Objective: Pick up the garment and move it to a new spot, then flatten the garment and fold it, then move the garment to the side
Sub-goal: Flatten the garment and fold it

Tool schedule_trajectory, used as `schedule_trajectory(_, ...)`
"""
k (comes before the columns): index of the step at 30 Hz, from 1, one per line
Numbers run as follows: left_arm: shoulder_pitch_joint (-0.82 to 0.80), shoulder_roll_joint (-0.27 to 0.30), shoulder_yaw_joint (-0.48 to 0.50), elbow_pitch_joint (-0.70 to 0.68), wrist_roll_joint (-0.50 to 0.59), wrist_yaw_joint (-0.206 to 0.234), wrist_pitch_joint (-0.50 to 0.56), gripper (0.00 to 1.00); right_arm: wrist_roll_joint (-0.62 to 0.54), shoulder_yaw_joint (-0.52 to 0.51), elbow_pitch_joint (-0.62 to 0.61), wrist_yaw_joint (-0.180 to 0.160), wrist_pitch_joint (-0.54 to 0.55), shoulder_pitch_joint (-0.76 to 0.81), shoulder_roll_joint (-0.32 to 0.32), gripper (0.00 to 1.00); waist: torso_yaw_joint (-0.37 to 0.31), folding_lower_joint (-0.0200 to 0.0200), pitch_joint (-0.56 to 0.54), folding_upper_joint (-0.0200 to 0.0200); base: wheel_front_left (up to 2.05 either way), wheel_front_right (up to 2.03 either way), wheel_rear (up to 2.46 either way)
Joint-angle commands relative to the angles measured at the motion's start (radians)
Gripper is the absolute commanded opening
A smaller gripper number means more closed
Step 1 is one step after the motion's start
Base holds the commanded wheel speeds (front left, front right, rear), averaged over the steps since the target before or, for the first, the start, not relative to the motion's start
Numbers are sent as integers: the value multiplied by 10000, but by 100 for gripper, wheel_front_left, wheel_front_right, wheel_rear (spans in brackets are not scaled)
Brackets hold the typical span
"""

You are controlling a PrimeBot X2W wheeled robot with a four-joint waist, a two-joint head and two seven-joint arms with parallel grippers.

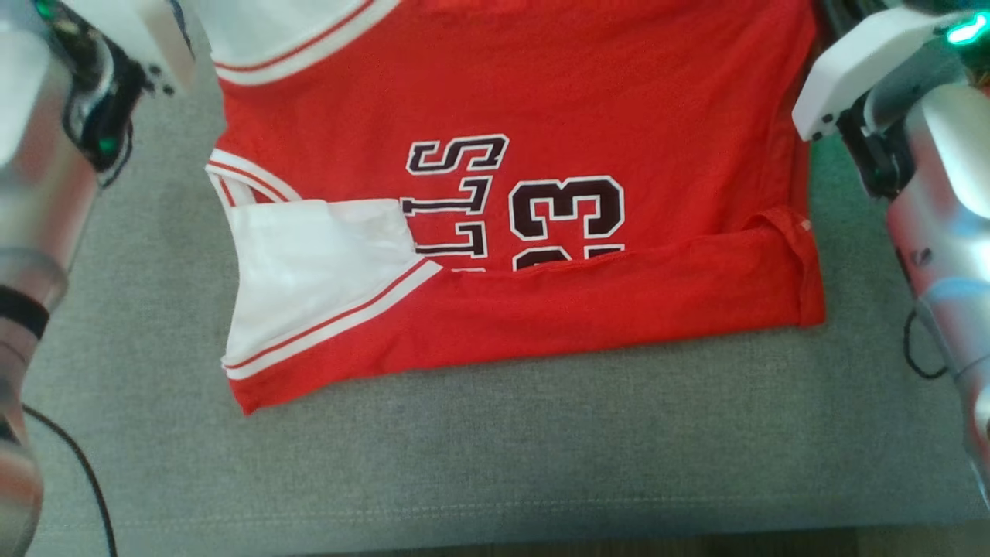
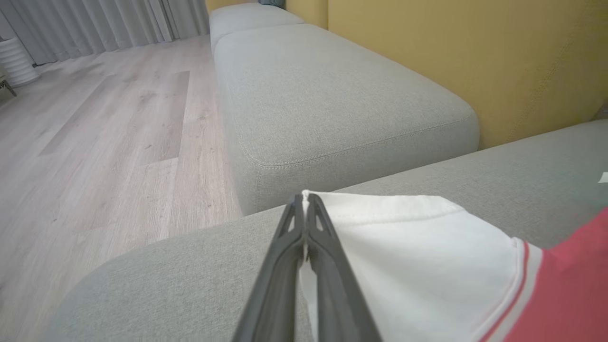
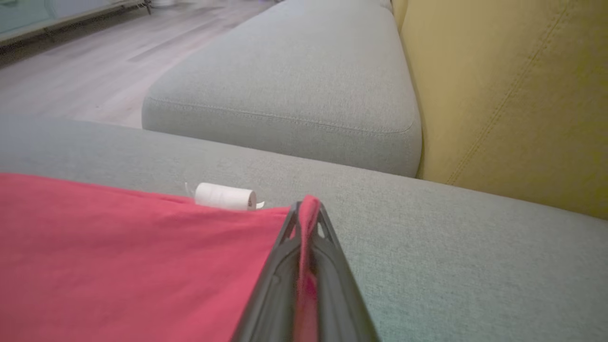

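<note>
So, the red jersey (image 1: 588,93) lies on the grey sofa cushion (image 1: 495,464), near edge folded over, left end effector (image 2: 304,197) clamped on its white corner, right end effector (image 3: 308,205) clamped on its red edge

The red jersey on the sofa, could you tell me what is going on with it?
The robot is partway through folding the red basketball jersey on the grey sofa cushion. Its near edge is already turned up over part of the black print. The left gripper is shut on the white sleeve, and the right gripper is shut on a red corner.
</note>
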Motion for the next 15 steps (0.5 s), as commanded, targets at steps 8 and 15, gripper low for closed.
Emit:
schedule_trajectory(8, 1075, 1257, -478, -1689, -280, 7, -34, 0, 1467, 1009, -1289, 63, 110, 1656, -684, 0, 210, 0, -1190, 0, 0, 0, 0)
schedule_trajectory(15, 2285, 2361, -870, -3340, -551, 30, 385, 0, 2647, 1831, -2621, 63, 875, 2897, -1673, 0, 301, 0, -2003, 0, 0, 0, 0)
